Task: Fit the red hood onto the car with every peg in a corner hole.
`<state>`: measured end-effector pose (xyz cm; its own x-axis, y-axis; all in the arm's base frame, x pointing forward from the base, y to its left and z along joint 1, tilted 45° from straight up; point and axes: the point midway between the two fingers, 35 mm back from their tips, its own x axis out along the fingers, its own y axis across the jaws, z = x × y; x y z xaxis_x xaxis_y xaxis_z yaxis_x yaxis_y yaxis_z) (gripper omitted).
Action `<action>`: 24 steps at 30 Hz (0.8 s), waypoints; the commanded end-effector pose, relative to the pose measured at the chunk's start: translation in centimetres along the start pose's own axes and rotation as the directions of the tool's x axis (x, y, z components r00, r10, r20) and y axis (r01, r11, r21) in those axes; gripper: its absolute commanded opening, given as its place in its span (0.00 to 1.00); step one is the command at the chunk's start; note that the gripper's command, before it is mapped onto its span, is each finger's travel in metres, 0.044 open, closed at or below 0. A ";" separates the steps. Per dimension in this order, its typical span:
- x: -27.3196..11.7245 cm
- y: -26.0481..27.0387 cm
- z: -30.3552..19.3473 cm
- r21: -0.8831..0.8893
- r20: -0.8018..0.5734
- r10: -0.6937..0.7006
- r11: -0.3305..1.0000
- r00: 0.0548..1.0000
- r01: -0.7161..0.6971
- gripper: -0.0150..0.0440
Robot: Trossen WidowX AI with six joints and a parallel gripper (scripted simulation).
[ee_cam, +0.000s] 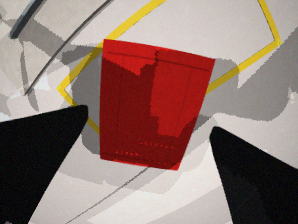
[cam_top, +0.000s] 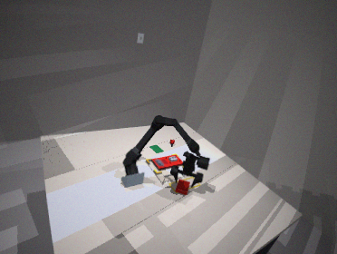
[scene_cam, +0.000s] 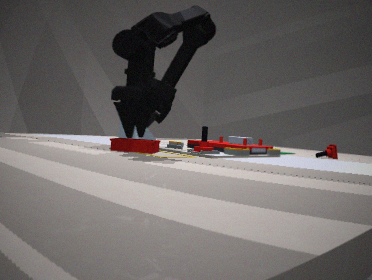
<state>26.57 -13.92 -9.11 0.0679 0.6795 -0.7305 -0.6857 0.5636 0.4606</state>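
The red hood (cam_top: 182, 187) (scene_cam: 135, 145) (ee_cam: 150, 100) lies on the table with its flat roof up, partly over a yellow outline (ee_cam: 242, 66). My gripper (cam_top: 187, 178) (scene_cam: 135, 136) (ee_cam: 150, 121) is open and empty, pointing down. In the wrist view its fingertips stand on either side of the hood's near half, with a gap on each side. In the exterior view the tips show just above the hood's top edge. The red chassis (cam_top: 163, 163) (scene_cam: 230, 146) sits in its jig, with the grey engine block (scene_cam: 240, 140) on it. Red pegs (scene_cam: 221, 139) stick up; the hood's holes are not visible.
A black post (scene_cam: 205, 134) stands between the hood and the engine block in the exterior view. A small red and black part (cam_top: 172, 142) (scene_cam: 332, 151) and a green patch (cam_top: 157, 149) are beyond the chassis. A grey-blue plate (cam_top: 132, 180) is by the arm's base.
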 end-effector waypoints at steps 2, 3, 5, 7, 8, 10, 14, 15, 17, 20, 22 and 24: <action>0.3 0.2 0.0 0.007 0.005 0.007 1.000 1.000 -0.007 1.00; 0.3 0.2 0.0 0.007 0.005 0.007 1.000 1.000 -0.007 1.00; 0.4 0.2 0.0 0.007 0.005 0.007 1.000 1.000 -0.007 1.00; 0.5 0.2 0.0 0.007 0.005 0.007 1.000 1.000 -0.007 1.00; 0.6 0.2 0.0 0.007 0.005 0.007 1.000 1.000 -0.007 1.00; 0.7 0.2 0.0 0.007 0.005 0.007 1.000 1.000 -0.007 1.00; 0.9 0.2 0.0 0.007 0.005 0.007 1.000 1.000 -0.007 1.00; 0.9 0.2 0.0 0.007 0.005 0.007 1.000 1.000 -0.007 1.00; 1.0 0.2 0.0 0.007 0.005 0.007 1.000 1.000 -0.007 1.00; 1.2 0.2 0.0 0.007 0.005 0.007 1.000 1.000 -0.007 1.00; 1.3 0.2 0.0 0.007 0.005 0.007 1.000 1.000 -0.007 1.00; 1.4 0.2 0.0 0.007 0.005 0.007 1.000 1.000 -0.007 1.00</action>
<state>26.67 -13.28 -9.82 0.0694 0.6793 -0.7306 -0.6856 0.5644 0.4597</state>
